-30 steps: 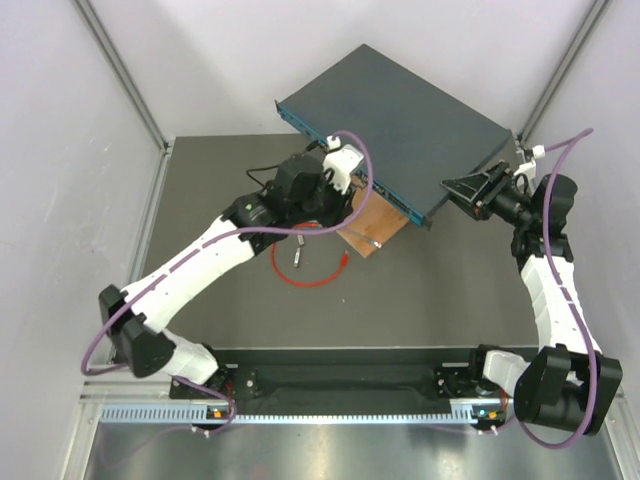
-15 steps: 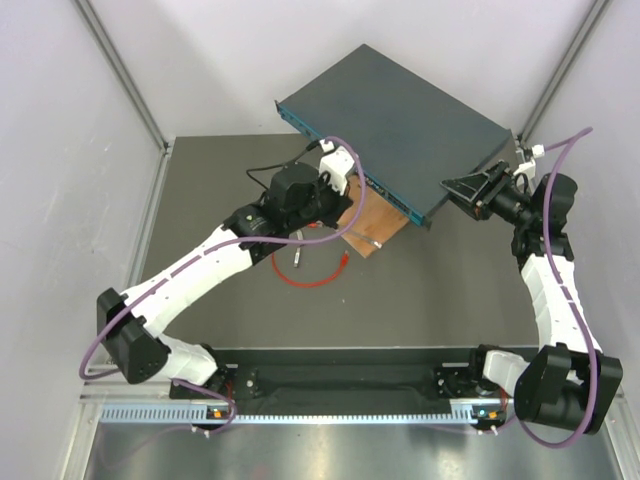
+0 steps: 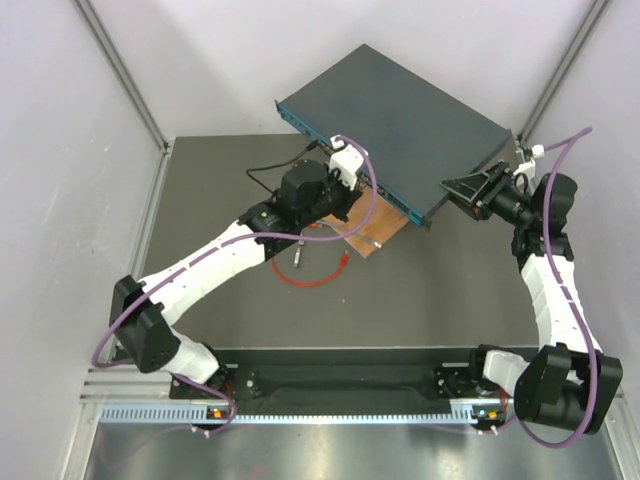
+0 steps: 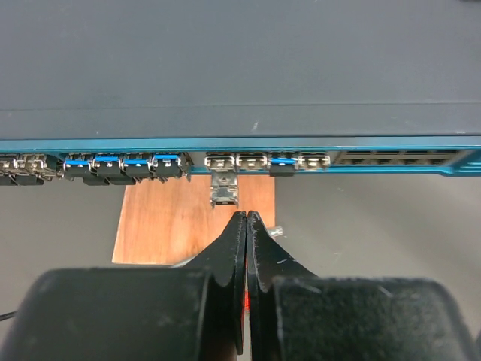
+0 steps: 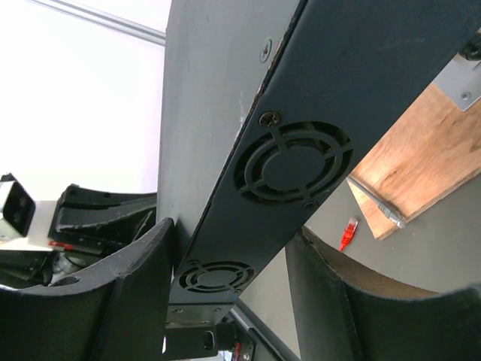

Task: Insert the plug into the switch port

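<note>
Left wrist camera, at the front of the box [image 4: 240,68]: my left claw [image 4: 246,218] is pinched closed, its two black fingers [image 4: 225,256] pressed side by side and aimed at the row of ports [image 4: 237,160]. Several sockets in that row carry blue-tabbed inserts. The plug, a small metal-cased piece [image 4: 224,189], sticks out of the row, right ahead of the fingertips; I cannot tell whether they touch it. A sliver of red shows in the slit between the fingers, and I cannot tell what it belongs to. Behind and below the row is a wooden block [image 4: 173,226].

Overhead, the box lies askew across the far side of the table [image 3: 450,290], with the block under its front edge and my left arm reaching in from the near left.

The plug [image 3: 343,263] is in neither claw but part-way in a port. Another plug lies on the table just beside the near edge of the block, at the end of a red cable [image 3: 300,281] that loops on the tabletop below my left wrist. The right wrist camera sees it too, a small red tip on the table near the block's corner.

My right claw [image 5: 233,233] has the box's right end between its jaws, one finger on the top face and one underneath, clamped across the side panel with its two round fan grilles [image 5: 289,165].
</note>
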{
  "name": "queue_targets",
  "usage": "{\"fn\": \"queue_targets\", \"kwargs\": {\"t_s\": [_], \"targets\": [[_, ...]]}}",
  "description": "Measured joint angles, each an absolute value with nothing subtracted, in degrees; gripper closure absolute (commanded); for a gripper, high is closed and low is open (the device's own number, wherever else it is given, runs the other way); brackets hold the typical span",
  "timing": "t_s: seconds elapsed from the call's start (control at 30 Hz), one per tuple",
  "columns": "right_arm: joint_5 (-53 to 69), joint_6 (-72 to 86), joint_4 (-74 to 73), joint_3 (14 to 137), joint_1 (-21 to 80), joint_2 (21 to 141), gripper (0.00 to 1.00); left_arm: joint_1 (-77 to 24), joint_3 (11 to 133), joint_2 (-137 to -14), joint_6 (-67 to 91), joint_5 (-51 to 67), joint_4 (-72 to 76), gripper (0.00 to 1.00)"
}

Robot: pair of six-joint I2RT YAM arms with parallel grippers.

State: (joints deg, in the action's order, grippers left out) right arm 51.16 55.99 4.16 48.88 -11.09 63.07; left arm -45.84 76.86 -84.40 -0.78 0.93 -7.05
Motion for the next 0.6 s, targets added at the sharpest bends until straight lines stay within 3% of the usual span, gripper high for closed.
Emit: {"fn": "queue_targets", "kwargs": {"t_s": [0.6], "targets": [[51.3, 55.9, 4.1, 48.9, -11.1, 63.1, 1.0, -45.8, 76.8, -86.7, -3.4, -1.4, -3.4, 1.0]]}}
